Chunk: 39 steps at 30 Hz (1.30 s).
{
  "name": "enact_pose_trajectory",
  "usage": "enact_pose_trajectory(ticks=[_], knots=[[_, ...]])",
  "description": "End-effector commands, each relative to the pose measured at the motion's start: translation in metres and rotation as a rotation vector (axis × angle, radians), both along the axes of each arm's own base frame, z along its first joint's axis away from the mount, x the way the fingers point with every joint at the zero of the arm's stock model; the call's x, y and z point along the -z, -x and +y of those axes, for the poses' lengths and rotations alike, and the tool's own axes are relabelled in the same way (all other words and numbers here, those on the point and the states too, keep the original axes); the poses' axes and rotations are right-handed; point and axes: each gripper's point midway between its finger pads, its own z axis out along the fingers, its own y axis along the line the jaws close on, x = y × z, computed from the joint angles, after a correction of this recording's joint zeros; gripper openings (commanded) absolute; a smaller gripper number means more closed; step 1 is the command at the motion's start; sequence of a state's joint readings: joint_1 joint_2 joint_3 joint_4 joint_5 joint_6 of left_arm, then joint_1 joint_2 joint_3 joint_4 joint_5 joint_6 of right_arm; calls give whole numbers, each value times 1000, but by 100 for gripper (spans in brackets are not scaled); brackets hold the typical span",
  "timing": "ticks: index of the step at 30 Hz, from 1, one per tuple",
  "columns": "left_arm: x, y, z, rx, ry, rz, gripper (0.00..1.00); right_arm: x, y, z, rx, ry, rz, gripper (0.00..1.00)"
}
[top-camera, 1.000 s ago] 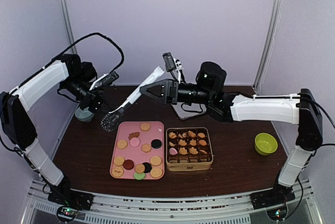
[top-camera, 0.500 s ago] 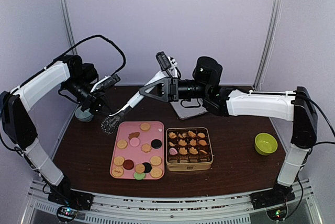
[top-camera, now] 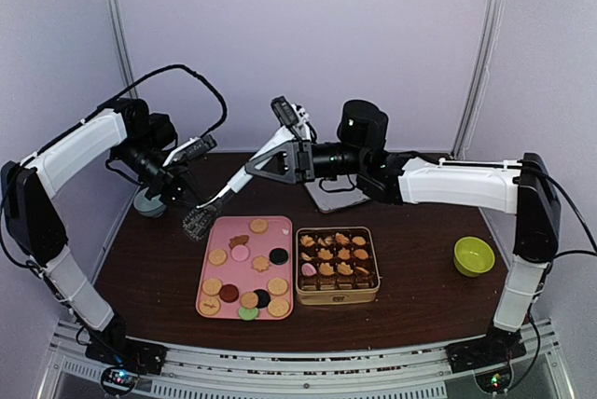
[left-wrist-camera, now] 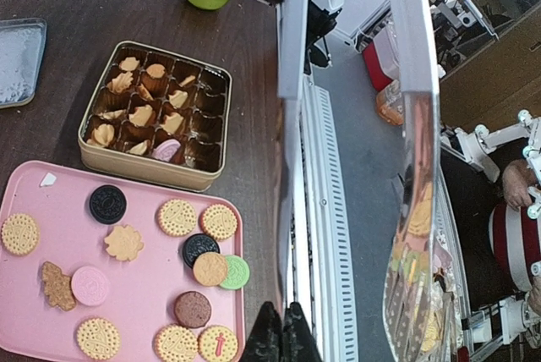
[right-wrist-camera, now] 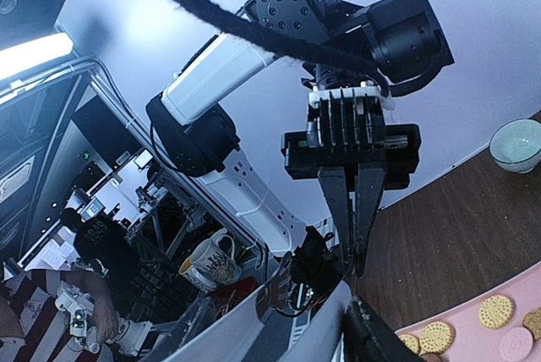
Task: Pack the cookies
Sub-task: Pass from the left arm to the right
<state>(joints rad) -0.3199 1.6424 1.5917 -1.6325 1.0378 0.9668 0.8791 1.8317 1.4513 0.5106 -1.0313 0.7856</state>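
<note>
Cookies, fourteen on one pink tray; left gripper pinches one long utensil, right gripper straddles it, clamping unclear.

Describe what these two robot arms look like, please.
The left arm and right arm both have smooth white shells over black joints and motor housings. A black cable arches over the left arm. Each arm ends in black jaws.

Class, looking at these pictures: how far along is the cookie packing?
Done: most of the gold tin already holds cookies. In hand: no cookie; the left gripper is shut on a long utensil, and the right gripper has its jaws apart around the handle. Left: over a dozen cookies lie on the pink tray, and some tin compartments look empty.
</note>
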Motion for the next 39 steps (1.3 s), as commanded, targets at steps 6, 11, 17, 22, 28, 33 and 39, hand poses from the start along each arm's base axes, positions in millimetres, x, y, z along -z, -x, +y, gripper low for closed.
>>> enact_pose_trajectory(ticks=[6,11,17,22,28,33,39], knots=[[19,-15,-2,-41,-71,-19,8,-32,9,-7,4,-129,-23,43],[28,-30,4,-96,-162,-61,26,-23,6,-6,54,-104,-21,38],[45,-61,29,-260,-356,-183,51,22,5,-9,183,107,-108,38],[39,-102,68,-479,-469,-303,58,59,5,-14,345,311,-229,37],[24,-129,108,-669,-524,-391,79,88,2,-15,481,419,-303,35],[19,-144,139,-813,-573,-426,96,102,-9,-16,621,494,-383,35],[11,-160,182,-1013,-696,-521,98,117,-17,-11,736,565,-467,35]])
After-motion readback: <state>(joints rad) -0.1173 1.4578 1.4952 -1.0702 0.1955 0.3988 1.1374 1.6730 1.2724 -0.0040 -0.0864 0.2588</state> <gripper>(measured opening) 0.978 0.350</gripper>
